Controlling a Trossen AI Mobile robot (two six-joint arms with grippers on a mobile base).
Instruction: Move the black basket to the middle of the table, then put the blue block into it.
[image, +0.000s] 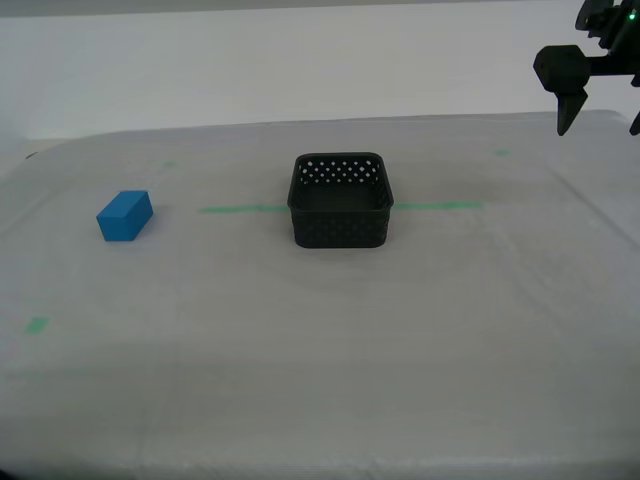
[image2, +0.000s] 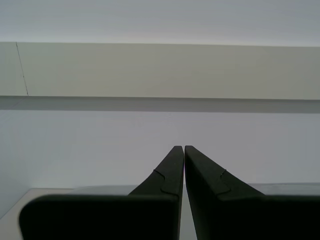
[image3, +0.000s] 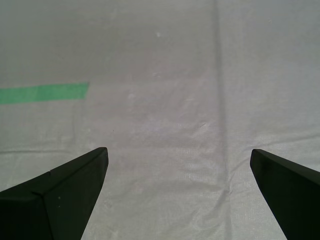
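The black basket (image: 340, 200) sits mid-table on the green tape line (image: 240, 209), with the blue block (image: 125, 216) well apart toward the exterior view's left. The block looks rigid, light and smooth (perhaps slippery), best pinched across two opposite flat faces. The first gripper (image3: 179, 160) hangs spread wide over bare cloth; the second gripper (image2: 181, 150) is closed on nothing.
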